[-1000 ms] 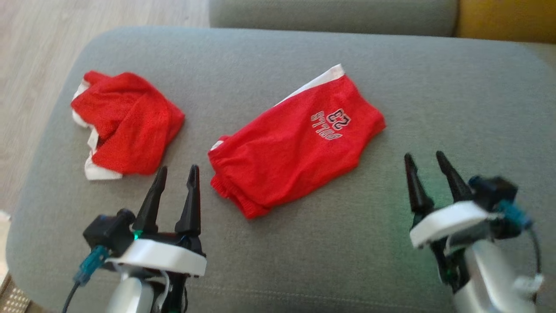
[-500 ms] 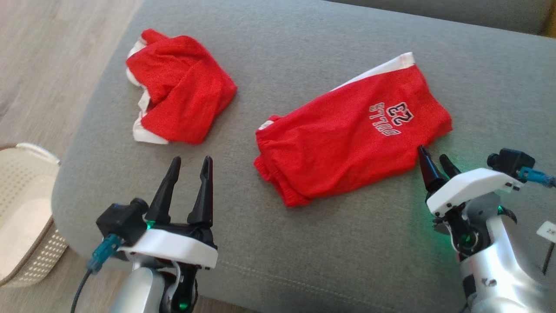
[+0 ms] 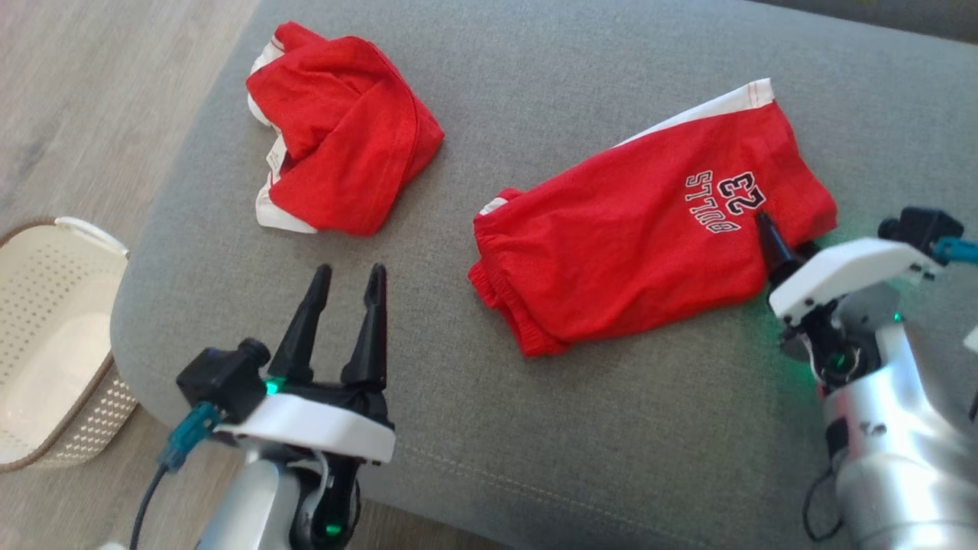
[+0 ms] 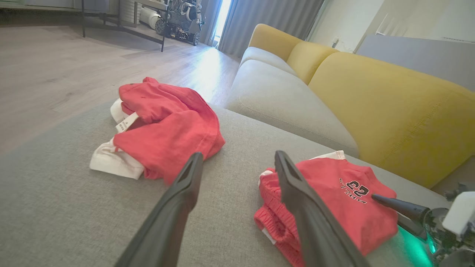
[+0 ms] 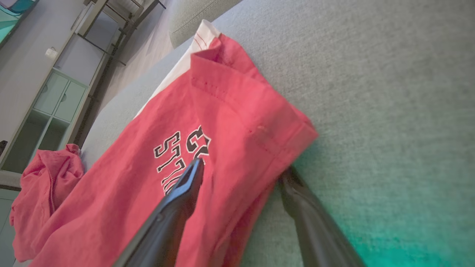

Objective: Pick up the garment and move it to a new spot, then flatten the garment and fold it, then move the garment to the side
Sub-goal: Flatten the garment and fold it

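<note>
The garment [image 3: 649,229], a pair of red shorts with a black "BULLS 23" print and a white panel at its far corner, lies loosely folded on the grey cushion [image 3: 581,428]. My right gripper [image 3: 783,238] is open at its right edge. In the right wrist view one finger [image 5: 183,189] lies on top of the garment [image 5: 122,193] by the print, and the other [image 5: 297,196] is tucked at the fabric's edge. My left gripper [image 3: 350,271] stands open above bare cushion, left of the garment, holding nothing. The left wrist view has the garment [image 4: 345,200] beyond the left gripper [image 4: 238,155].
A smaller crumpled red bundle [image 3: 344,130] with white trim lies at the cushion's far left. A cream perforated basket [image 3: 46,344] stands on the wooden floor [image 3: 92,92] to the left. A yellow sofa back [image 4: 389,104] rises behind the cushions.
The head camera has swung, shifting the whole scene. My right gripper has moved forward from bare cushion onto the garment's right edge. The left gripper stays open in place.
</note>
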Robot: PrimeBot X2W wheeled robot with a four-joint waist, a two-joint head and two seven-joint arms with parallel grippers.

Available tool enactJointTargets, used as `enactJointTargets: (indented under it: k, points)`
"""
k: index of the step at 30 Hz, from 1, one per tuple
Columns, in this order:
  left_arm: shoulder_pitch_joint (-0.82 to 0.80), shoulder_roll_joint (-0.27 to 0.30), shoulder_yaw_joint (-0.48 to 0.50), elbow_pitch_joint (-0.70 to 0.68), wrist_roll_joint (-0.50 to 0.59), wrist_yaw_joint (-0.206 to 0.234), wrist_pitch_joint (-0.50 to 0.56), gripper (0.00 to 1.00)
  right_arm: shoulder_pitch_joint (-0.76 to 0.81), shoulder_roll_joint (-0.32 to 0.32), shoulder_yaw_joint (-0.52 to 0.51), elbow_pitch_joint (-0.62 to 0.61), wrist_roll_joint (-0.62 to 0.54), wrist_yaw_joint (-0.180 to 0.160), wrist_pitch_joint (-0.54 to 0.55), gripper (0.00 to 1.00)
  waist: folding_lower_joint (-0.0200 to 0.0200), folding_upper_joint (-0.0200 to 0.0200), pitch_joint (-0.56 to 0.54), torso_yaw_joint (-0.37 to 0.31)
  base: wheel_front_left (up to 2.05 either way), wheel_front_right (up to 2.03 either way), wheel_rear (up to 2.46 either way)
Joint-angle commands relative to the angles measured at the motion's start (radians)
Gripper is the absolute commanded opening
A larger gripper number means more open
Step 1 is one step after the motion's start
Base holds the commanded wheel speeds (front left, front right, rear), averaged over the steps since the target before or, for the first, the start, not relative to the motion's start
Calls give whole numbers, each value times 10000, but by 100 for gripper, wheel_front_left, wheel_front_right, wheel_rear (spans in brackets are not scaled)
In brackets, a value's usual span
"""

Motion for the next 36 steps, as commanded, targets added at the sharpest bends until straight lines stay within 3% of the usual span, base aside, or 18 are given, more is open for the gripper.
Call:
enactJointTargets:
  k: [1, 9, 10, 11, 13, 27, 32, 36]
  points:
    - [-495, 13, 247, -384, -55, 90, -93, 100, -207, 130, 180, 198, -127, -9, 190, 100, 0, 0, 106, 49, 0, 0, 0]
    - [-739, 13, 121, -440, -192, 91, -93, 100, -943, 138, 178, 953, -338, -9, 556, 100, 0, 0, 402, 262, 0, 0, 0]
    - [-749, 13, 130, -438, -199, 95, -93, 100, -997, 140, 217, 984, -290, -9, 596, 83, 0, 0, 414, 267, 0, 0, 0]
    - [-751, 13, 140, -432, -207, 101, -93, 100, -1038, 141, 240, 1005, -251, -9, 585, 45, 0, 0, 415, 266, 0, 0, 0]
    - [-739, 13, 150, -409, -218, 116, -93, 100, -1066, 143, 336, 981, -232, -9, 421, 0, 0, 0, 388, 254, 0, 0, 0]
    - [-532, 12, 98, -256, -102, 122, -93, 100, -376, -106, 470, 569, 208, -9, -1937, 0, 0, 0, -276, -163, 0, 0, 0]
    - [-284, 12, 141, -207, 40, 107, -93, 100, 98, -368, -540, 783, 157, -9, -3336, 0, 0, 0, -708, -578, 0, 0, 0]
    - [-141, 12, 152, -166, 103, 82, -93, 100, 388, -650, -1385, 1223, -802, -9, -4110, 0, 0, 0, -916, -871, 0, 0, 0]
